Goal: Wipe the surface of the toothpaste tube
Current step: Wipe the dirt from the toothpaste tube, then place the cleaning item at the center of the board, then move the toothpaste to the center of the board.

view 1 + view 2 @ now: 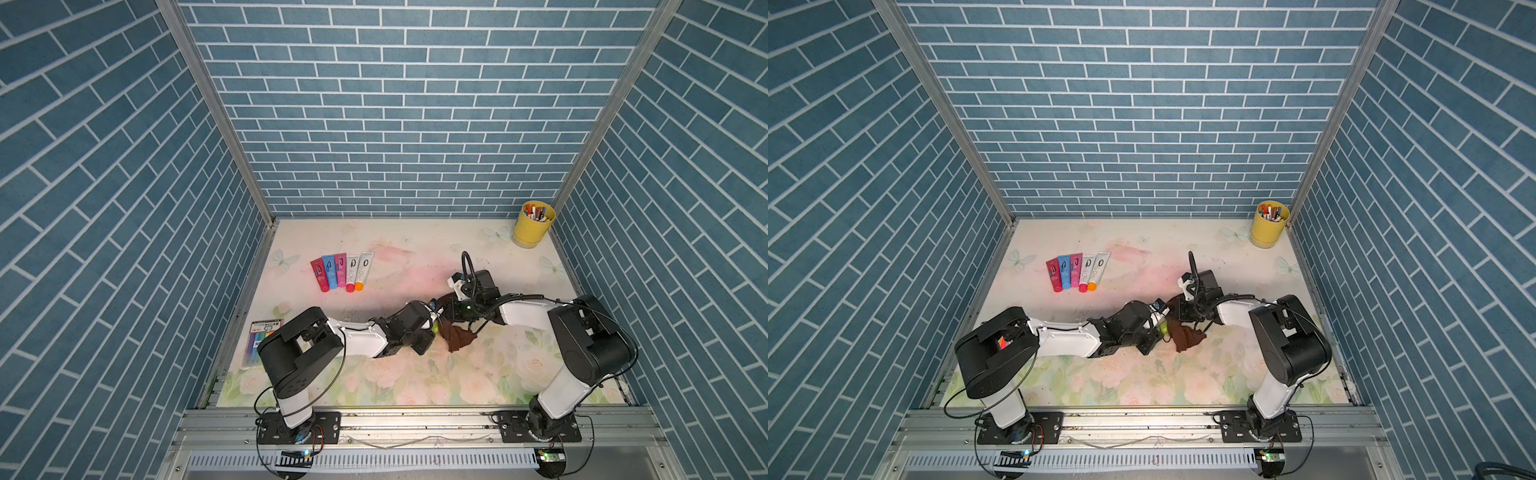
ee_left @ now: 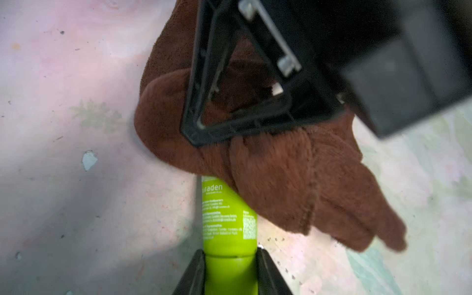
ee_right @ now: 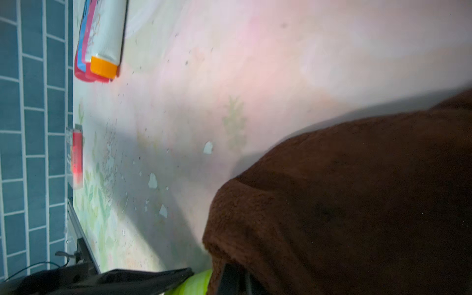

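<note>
L gripper [image 1: 1157, 327] clamps green tube [image 1: 1163, 328]; brown cloth [image 1: 1187, 337], hung from R gripper [image 1: 1177, 316], touches tube. 5 other tubes [image 1: 1077, 272] lie apart.

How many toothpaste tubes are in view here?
6. Five tubes lie in a row at the back left of the table. The green tube sits in the left gripper, partly under the brown cloth.

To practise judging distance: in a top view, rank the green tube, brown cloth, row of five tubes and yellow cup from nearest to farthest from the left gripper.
From the left gripper:
1. green tube, clamped in its jaws.
2. brown cloth, over the tube's free end.
3. row of five tubes, back left.
4. yellow cup, far right corner.
</note>
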